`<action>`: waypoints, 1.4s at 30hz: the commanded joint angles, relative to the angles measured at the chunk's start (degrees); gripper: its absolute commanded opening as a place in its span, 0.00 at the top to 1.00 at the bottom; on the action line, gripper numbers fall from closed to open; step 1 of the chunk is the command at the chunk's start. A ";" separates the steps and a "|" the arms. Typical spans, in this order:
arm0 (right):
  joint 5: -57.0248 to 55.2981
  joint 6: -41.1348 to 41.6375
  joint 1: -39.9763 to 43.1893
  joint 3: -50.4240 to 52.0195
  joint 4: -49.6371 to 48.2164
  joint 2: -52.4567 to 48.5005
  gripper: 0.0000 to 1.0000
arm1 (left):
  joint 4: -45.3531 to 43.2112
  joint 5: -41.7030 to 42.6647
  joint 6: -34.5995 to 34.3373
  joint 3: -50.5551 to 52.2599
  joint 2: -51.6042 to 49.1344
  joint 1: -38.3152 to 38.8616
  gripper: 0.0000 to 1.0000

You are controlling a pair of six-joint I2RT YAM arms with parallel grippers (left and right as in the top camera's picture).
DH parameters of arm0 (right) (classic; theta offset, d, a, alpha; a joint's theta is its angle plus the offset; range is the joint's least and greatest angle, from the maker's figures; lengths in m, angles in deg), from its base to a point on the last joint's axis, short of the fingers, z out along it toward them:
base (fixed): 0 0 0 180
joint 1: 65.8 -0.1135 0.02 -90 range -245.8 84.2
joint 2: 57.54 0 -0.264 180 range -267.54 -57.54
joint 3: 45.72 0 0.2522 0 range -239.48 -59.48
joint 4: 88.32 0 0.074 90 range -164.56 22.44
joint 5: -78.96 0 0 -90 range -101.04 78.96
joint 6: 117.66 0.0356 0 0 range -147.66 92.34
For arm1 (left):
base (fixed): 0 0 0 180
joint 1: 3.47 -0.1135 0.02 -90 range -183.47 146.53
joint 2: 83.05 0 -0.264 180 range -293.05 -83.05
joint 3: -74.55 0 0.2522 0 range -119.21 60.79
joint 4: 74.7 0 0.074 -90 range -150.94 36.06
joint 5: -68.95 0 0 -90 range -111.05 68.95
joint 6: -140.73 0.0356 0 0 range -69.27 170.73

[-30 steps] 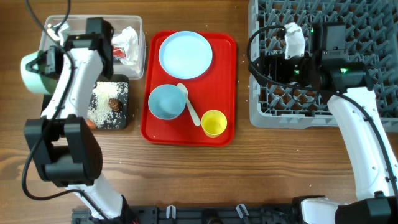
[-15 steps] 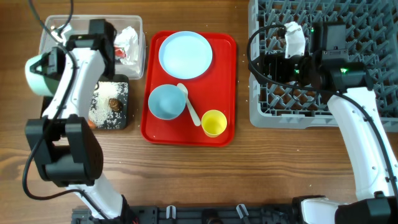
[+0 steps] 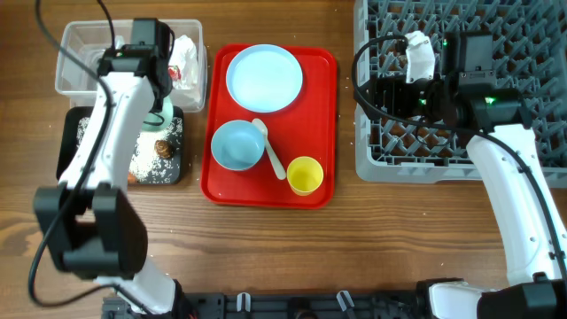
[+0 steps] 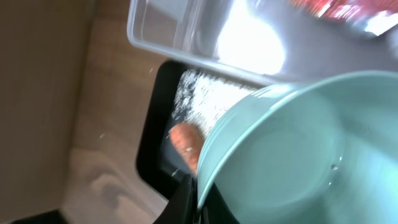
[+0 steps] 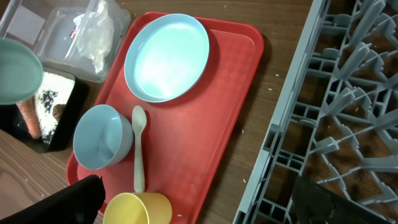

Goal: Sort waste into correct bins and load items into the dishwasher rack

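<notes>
Pale green bowl (image 4: 292,155): my left fingers (image 4: 181,202) are clamped on its rim. It's tipped on its side over the black tray (image 3: 71,146), and the inside looks bare. My guess is the tilt is there to dump food scraps, so the bowl seems ready for the rack.

Clear tub (image 3: 80,53), far left on the worktop (image 3: 266,248), has the crumpled napkin (image 3: 186,51) and the red wrapper (image 3: 172,73), so that's the dry rubbish bin.

The black tray just in front of it holds the rice grains (image 3: 146,159), the brown lump (image 3: 162,147) and the carrot (image 3: 131,176), so food waste goes there.

Red tray (image 3: 321,115), mid worktop, carries the dishes not yet loaded: blue plate (image 3: 264,78) at the back, blue bowl (image 3: 236,145), the spoon (image 3: 270,151) lying beside the bowl, and the yellow cup (image 3: 305,175) at the front.

Dishwasher rack (image 3: 523,35), far right, shows no dishes that I can see.

My right fingers (image 5: 78,199) are spread wide with nothing in them, parked over the rack's left side. Likely they're waiting there, clear of the left arm's path, until dishes come across.

Next is probably carrying the green bowl over the red tray. Risk: it's a thin rim grip, so the bowl could swing or slip.
</notes>
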 commanded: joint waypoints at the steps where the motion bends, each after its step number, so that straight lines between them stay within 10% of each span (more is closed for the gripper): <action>1: -0.55 0.28 0.13 -1.16 0.07 -0.76 0.00 | -3.65 13.92 -0.52 -0.13 8.79 0.39 0.96; 6: -0.55 0.31 0.13 -1.16 0.07 -0.76 0.00 | -10.71 57.99 8.44 -0.13 18.58 0.33 0.96; 10: -0.55 0.31 0.13 -1.16 0.07 -0.76 0.00 | -9.75 69.96 11.67 -0.13 18.21 0.37 0.96; 25: 0.74 13.94 -7.28 -1.16 -14.32 -1.27 0.11 | -18.51 49.13 3.78 -0.13 3.72 19.50 0.96; 33: -5.42 22.77 -11.45 -1.16 -14.51 -9.27 0.50 | -20.96 43.87 0.63 -0.13 3.10 22.97 0.96; 38: -10.69 22.80 -11.45 -1.16 -14.36 -9.38 0.96 | -20.96 43.89 0.63 -0.13 3.10 22.99 0.96; 40: -11.08 23.96 -11.45 -1.16 -14.38 -9.38 0.96 | -20.96 43.91 0.63 -0.13 3.10 22.99 0.82; 42: -11.50 25.62 -11.43 -1.16 -15.41 -9.38 0.96 | -21.07 45.83 0.63 -0.13 3.10 22.99 0.43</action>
